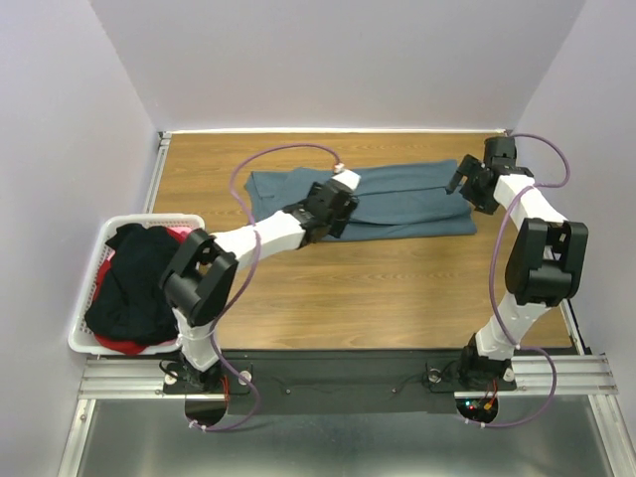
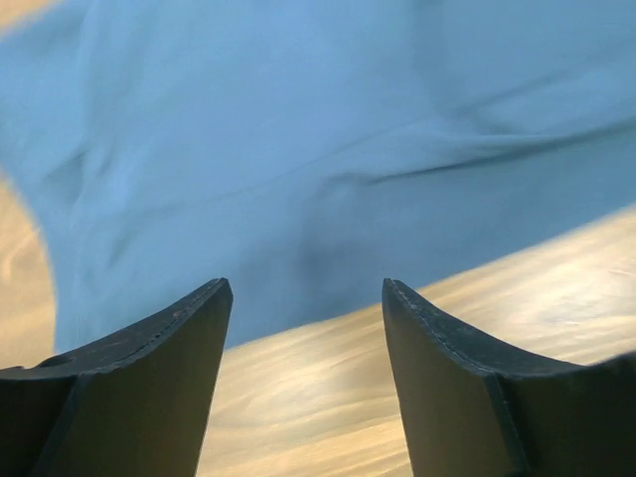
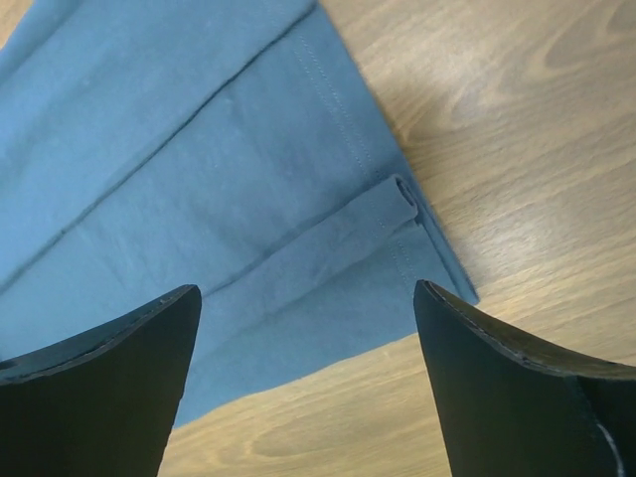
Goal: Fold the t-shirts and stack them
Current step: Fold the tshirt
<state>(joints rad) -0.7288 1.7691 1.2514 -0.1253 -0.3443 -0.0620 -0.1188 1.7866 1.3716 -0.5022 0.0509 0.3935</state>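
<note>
A slate blue-grey t-shirt [image 1: 407, 204] lies folded into a long band across the far middle of the table. My left gripper [image 1: 336, 214] hovers over its near left part, open. In the left wrist view the fingers [image 2: 306, 288] frame bare wood with the shirt's edge [image 2: 298, 149] just beyond the tips. My right gripper [image 1: 462, 185] is at the shirt's right end, also open. Its wrist view shows the hemmed corner [image 3: 199, 179] ahead of the empty gap [image 3: 308, 290]. A black t-shirt [image 1: 139, 283] and a red-pink one [image 1: 124, 346] are heaped in the basket.
A white lattice basket [image 1: 81, 343] stands at the table's left edge, beside the left arm's base. Pale walls close in the table on three sides. A metal rail runs along the near edge. Bare wood [image 1: 397, 288] lies between the folded shirt and the arm bases.
</note>
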